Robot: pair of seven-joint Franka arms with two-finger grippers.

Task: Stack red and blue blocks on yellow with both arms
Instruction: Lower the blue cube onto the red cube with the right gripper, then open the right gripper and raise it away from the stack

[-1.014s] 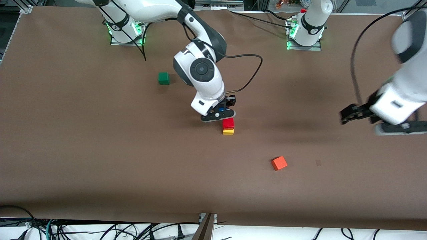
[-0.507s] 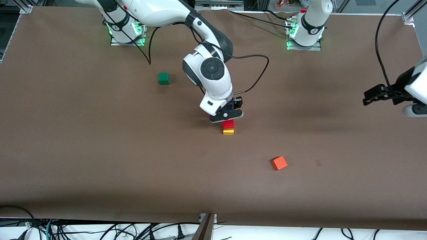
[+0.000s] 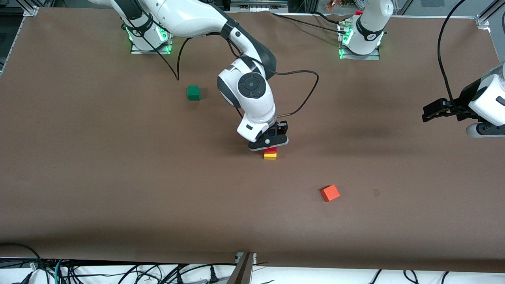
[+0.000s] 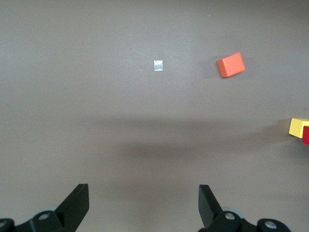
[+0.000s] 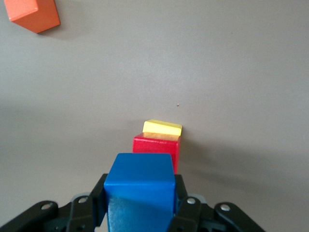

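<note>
Now, from nine o'clock across the counter [image 3: 118, 177]: the green cube [image 3: 193, 92] sits alone. Mid-counter, the right claw [image 3: 271, 141] clamps the blue block [image 5: 139, 186] just above the red block [image 3: 270, 150], which rests on the yellow cube [image 3: 270, 156]. Toward three o'clock, the left claw [image 4: 144, 205] hovers with fingers spread, empty.

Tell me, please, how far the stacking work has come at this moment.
Done: the deep red cube sits on the bright yellow cube. In hand: the right gripper is shut on the bright blue cube, over that stack and not yet set down. Left: place the blue cube on the red one and release it. The left gripper waits open over bare table toward the left arm's end.
</note>
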